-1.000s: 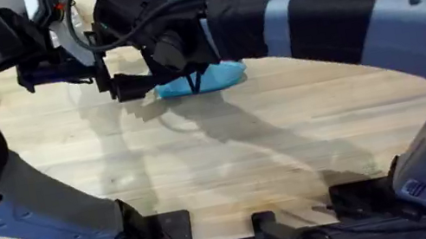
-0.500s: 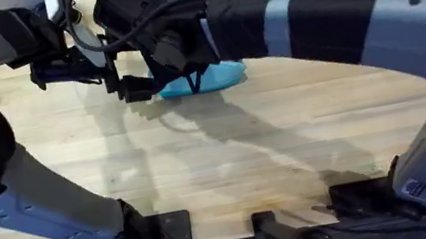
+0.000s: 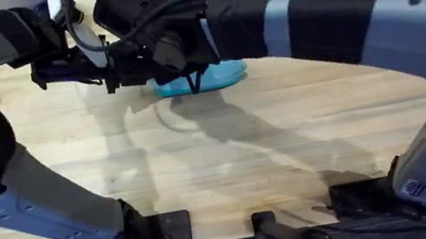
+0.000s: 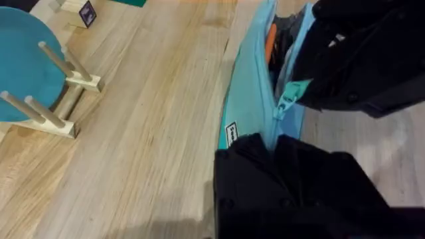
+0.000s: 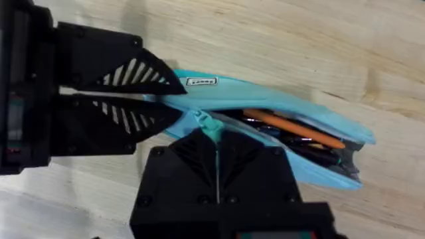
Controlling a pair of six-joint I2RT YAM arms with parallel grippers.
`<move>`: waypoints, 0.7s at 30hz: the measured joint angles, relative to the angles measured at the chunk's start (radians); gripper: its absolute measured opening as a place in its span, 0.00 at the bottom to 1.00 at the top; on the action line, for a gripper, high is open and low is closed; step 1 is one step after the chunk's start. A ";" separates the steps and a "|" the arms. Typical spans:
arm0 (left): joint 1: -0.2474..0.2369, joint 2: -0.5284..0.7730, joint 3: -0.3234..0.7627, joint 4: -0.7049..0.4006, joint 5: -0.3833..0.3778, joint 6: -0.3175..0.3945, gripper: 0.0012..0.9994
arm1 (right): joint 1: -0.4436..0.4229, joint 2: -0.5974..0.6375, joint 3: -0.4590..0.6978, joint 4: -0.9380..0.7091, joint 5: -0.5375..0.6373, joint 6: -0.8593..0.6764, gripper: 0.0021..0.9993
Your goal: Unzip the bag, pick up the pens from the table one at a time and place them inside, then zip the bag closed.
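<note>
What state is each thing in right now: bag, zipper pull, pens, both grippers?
bag: unzipped, mouth gaping, lying on the table
zipper pull: pinched by right gripper
orange pen: inside the bag
left gripper: shut on the bag's end

Bright, even light; soft arm shadows on table [image 3: 231,169]; near arms blurred.

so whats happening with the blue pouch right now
Both arms are working on the bag at the far side of the table. The left gripper pinches the pouch's end, while the right gripper is shut on the zipper pull. The bag is mostly open, with an orange pen inside.
</note>
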 joint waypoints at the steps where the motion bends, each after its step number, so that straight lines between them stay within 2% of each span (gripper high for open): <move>1: 0.000 0.000 0.000 0.000 0.000 0.000 0.04 | 0.000 0.000 0.000 0.000 0.000 0.000 0.03; 9: 0.000 0.000 0.000 0.000 0.000 0.000 0.04 | 0.000 0.000 0.000 0.000 0.000 -0.009 0.03; 21: 0.000 0.000 0.000 0.000 -0.002 0.000 0.04 | -0.005 0.000 0.000 -0.010 0.000 -0.153 0.03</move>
